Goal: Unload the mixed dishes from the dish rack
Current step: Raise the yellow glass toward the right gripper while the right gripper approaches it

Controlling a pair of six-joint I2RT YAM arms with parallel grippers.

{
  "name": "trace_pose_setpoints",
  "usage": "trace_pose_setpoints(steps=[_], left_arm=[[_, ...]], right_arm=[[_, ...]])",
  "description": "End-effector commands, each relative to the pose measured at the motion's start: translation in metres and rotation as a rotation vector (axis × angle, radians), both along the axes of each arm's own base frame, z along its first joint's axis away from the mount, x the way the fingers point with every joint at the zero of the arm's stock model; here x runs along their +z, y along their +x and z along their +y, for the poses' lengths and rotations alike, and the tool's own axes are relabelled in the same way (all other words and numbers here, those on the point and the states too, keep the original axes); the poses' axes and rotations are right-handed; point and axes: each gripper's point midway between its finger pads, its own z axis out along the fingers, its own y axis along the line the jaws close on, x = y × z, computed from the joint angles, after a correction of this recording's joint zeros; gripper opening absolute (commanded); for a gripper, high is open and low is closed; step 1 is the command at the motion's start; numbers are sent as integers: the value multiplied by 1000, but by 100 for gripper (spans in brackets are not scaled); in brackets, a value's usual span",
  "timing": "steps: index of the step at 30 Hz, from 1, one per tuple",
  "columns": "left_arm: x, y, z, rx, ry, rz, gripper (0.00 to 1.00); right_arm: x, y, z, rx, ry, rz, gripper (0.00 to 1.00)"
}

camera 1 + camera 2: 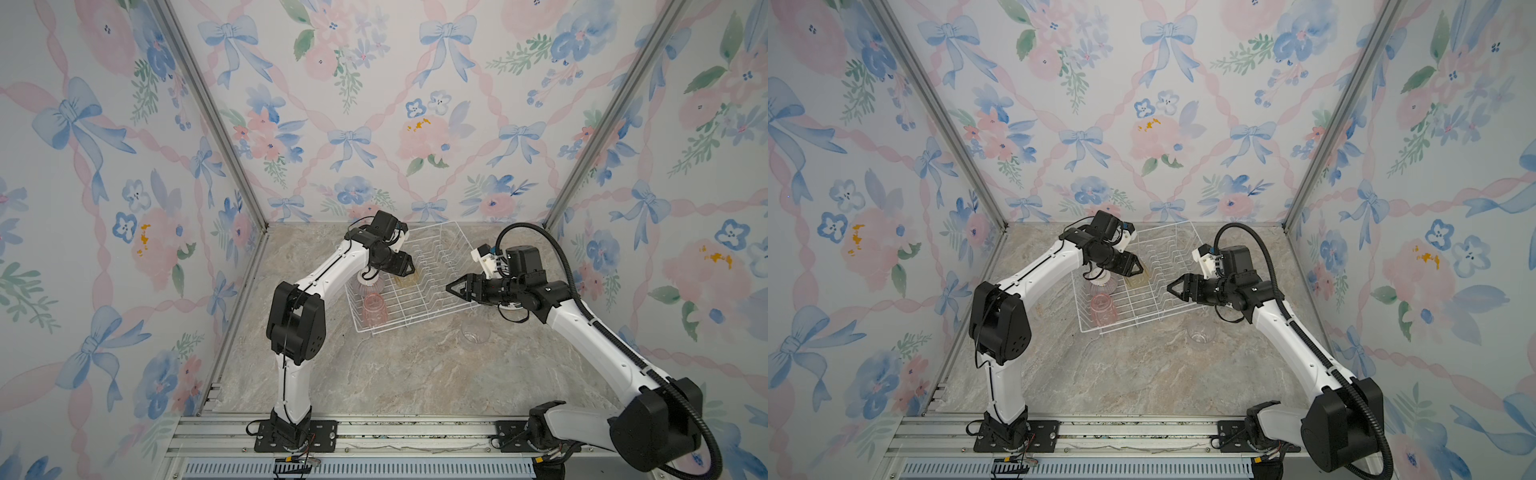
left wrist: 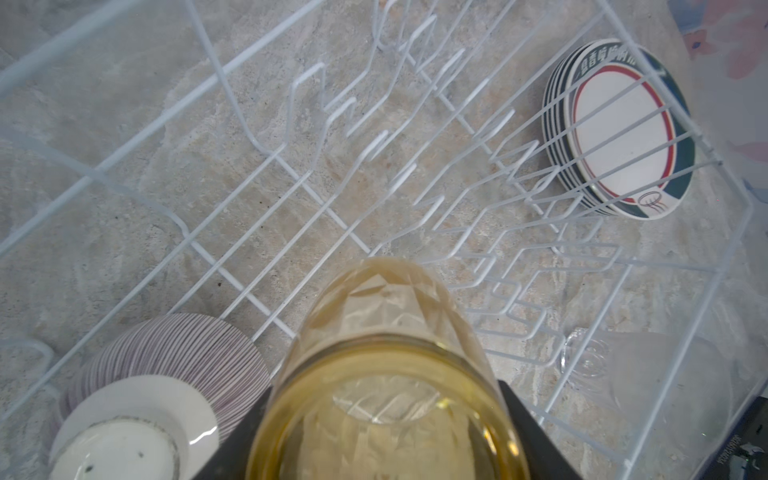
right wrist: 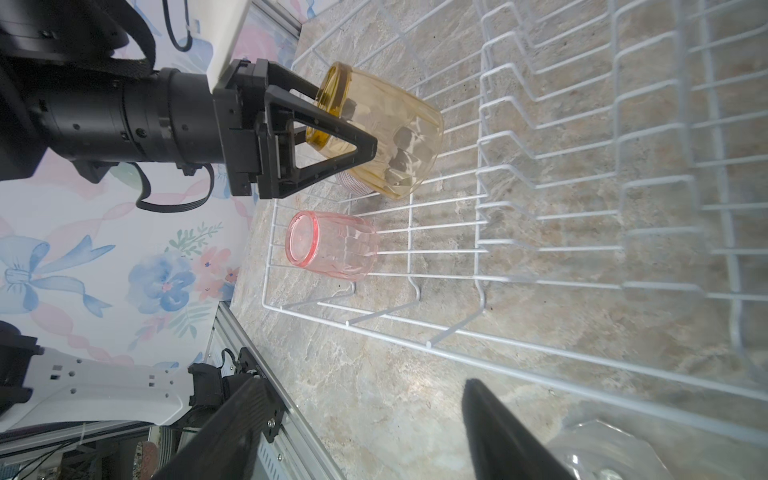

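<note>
My left gripper (image 1: 409, 270) is inside the dish rack (image 1: 419, 322), shut on a yellow tumbler (image 1: 404, 281) near its thick base. The right wrist view shows the yellow tumbler (image 3: 386, 137) tilted in the left gripper (image 3: 357, 124), mouth towards the rack floor. A pink tumbler (image 1: 375, 307) stands upside down in the rack's near left corner. A purple-striped ribbed bowl (image 2: 166, 365) sits upside down beside my left wrist. Several dark-rimmed plates (image 2: 623, 137) are stacked outside the rack's right wall. My right gripper (image 1: 451, 288) hangs open over the rack's right edge, holding nothing.
A clear tumbler (image 1: 476, 332) lies on the marble table just in front of the rack's right corner, under my right gripper (image 3: 365, 436). Upright plate prongs (image 3: 478, 266) fill the rack's right half. Floral walls close in three sides.
</note>
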Motion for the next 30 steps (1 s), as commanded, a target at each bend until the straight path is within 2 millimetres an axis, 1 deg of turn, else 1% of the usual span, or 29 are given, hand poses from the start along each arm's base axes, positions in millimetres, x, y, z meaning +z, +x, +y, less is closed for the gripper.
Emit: trace_pose_setpoints(steps=[1,4,7,9,10,12,16,21,23,30], left_arm=[[56,-1,-13,-36,-166,-74,49],[81,-5,-24,-74,-281,-101,49],[99,-10,-31,-112,-383,-104,49],[108,-14,-36,-138,-436,-103,49],[110,-15,-39,-148,-452,-103,49],[118,-19,-43,-176,-498,-101,48],[131,-26,-49,-213,-565,-101,49],[141,-32,-53,-238,-623,-106,48],[144,-35,-54,-250,-647,-103,49],[156,-42,-60,-286,-729,-104,48]], right_arm=[[9,3,6,12,91,-4,71],[14,5,9,20,132,-10,64],[20,7,11,20,167,-23,56],[24,11,10,7,187,-41,55],[27,8,13,29,214,-38,55],[34,10,13,18,245,-52,55],[45,13,13,15,300,-91,55],[68,13,12,12,357,-186,55],[74,14,11,8,362,-215,55],[70,21,1,-29,360,-215,55]])
